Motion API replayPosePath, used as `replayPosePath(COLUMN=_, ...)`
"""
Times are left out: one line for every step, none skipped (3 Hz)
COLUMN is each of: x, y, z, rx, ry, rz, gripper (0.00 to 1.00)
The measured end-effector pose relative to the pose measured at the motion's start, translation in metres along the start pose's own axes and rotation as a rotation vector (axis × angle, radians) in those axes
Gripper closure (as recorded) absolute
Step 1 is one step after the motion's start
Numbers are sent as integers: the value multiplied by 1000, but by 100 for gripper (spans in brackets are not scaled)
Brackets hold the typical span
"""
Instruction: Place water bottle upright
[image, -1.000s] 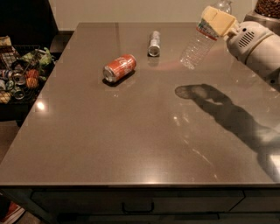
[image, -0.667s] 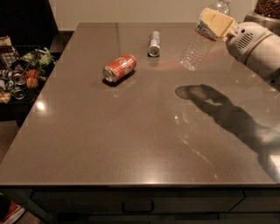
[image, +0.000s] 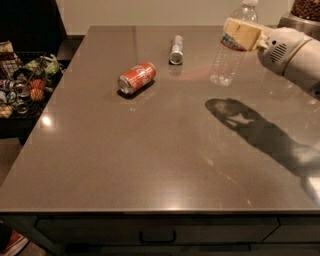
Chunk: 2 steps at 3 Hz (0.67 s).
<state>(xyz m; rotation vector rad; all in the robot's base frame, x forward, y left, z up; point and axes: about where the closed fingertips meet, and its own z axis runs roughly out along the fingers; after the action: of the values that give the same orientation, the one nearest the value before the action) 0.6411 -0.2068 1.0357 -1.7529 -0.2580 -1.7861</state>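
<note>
The water bottle (image: 229, 56) is clear ribbed plastic with a white cap and a red-blue-white label band near its neck. It hangs nearly upright, tilted slightly, at the far right of the grey table (image: 150, 150), its base just above the surface. My gripper (image: 240, 34) comes in from the right and is shut on the bottle's upper part at the label. Its tan pads (image: 243, 33) cover part of the label band.
An orange-red soda can (image: 136, 77) lies on its side at the table's far left-centre. A slim silver can (image: 176, 49) lies further back. A basket of packaged snacks (image: 22, 82) stands left of the table. A dark container (image: 305, 12) sits at the back right.
The bottle has swung from tilted towards nearly upright and dropped closer to the table. The gripper has shifted slightly with it. The cans have not moved.
</note>
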Motion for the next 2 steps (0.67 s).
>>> replayPosePath(x=-9, y=-7, z=-1, rx=33, ry=-42, rz=-71, gripper=100)
replayPosePath(x=-21, y=-11, z=-4, rx=49, ry=-76, rz=-101, gripper=100)
